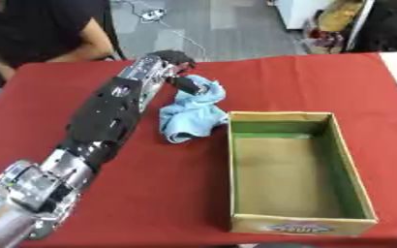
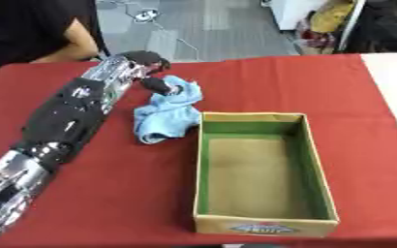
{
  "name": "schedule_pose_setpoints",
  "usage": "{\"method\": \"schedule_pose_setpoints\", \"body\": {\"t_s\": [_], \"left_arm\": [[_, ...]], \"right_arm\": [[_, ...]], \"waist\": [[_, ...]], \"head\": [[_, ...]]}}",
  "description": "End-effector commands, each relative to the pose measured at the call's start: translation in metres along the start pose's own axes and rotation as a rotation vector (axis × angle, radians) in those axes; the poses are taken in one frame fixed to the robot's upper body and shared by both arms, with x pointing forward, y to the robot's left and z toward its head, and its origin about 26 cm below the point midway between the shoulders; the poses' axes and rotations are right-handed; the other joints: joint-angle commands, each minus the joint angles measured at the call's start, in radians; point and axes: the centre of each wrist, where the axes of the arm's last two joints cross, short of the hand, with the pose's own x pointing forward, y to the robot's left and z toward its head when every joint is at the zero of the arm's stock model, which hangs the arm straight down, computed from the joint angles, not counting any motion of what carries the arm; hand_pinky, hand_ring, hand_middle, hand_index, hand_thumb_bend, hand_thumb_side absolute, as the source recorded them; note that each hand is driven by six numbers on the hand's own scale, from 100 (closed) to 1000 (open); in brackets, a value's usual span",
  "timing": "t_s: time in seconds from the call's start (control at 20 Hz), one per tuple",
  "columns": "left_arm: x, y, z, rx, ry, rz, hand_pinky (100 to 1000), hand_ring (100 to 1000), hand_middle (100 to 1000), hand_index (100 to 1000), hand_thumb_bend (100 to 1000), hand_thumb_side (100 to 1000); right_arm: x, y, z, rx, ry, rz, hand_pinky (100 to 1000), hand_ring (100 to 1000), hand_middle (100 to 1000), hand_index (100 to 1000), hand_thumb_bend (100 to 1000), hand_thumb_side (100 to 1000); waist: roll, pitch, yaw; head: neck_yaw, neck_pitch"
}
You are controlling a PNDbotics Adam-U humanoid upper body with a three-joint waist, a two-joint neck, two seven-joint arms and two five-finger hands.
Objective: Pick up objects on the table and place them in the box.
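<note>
On red table (image 1: 320, 82), left hand (image 1: 175, 72) fingers curled, pinching top of blue cloth (image 1: 191, 114), left of box (image 1: 297, 172).

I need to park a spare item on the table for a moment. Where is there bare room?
Bare red table lies beyond the box and toward the right edge, and between the left arm and the box's near-left corner. Crowded: the box's far-left corner, where the left hand pinches the blue cloth.

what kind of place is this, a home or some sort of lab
Probably a lab or workshop rather than a home. A table under a red cloth holds only an open cardboard box and a light blue cloth that the left hand is reaching for, and cables lie on the grey floor behind.
</note>
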Motion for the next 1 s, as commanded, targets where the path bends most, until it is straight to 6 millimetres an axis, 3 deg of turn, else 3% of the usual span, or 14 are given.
{"method": "schedule_pose_setpoints", "body": {"t_s": [0.05,0.3,0.75,0.85,0.9,1.0], "left_arm": [[-0.004,0.012,0.005,-0.061,-0.041,-0.016,339,385,775,899,864,862],[-0.012,0.004,0.007,-0.239,-0.083,0.009,331,375,762,875,888,877],[-0.004,-0.003,0.009,-0.322,-0.138,0.007,327,369,752,864,933,820],[-0.002,-0.002,0.010,-0.335,-0.134,-0.022,358,396,774,908,986,790],[0.000,0.001,0.011,-0.334,-0.127,-0.054,429,483,831,987,1000,772],[0.007,0.009,0.016,-0.300,-0.104,-0.171,476,537,851,1000,998,763]], "right_arm": [[0.006,-0.006,-0.006,0.014,-0.025,0.023,604,776,802,984,100,749],[0.006,-0.007,-0.005,0.016,-0.021,0.028,604,776,802,983,100,748],[0.006,-0.007,-0.006,0.017,-0.023,0.029,604,776,802,983,100,748],[0.006,-0.008,-0.006,0.018,-0.024,0.029,604,776,802,983,100,748],[0.006,-0.008,-0.006,0.017,-0.024,0.029,605,776,802,983,100,748],[0.006,-0.008,-0.007,0.018,-0.026,0.029,604,776,802,983,100,748]], "waist": [[0.001,-0.012,-0.001],[0.006,-0.014,0.000],[0.007,-0.014,-0.002],[0.007,-0.014,-0.002],[0.008,-0.013,-0.003],[0.008,-0.013,-0.004]], "head": [[0.001,-0.002],[-0.009,-0.002],[-0.011,-0.002],[-0.012,-0.002],[-0.012,-0.002],[-0.014,-0.002]]}}
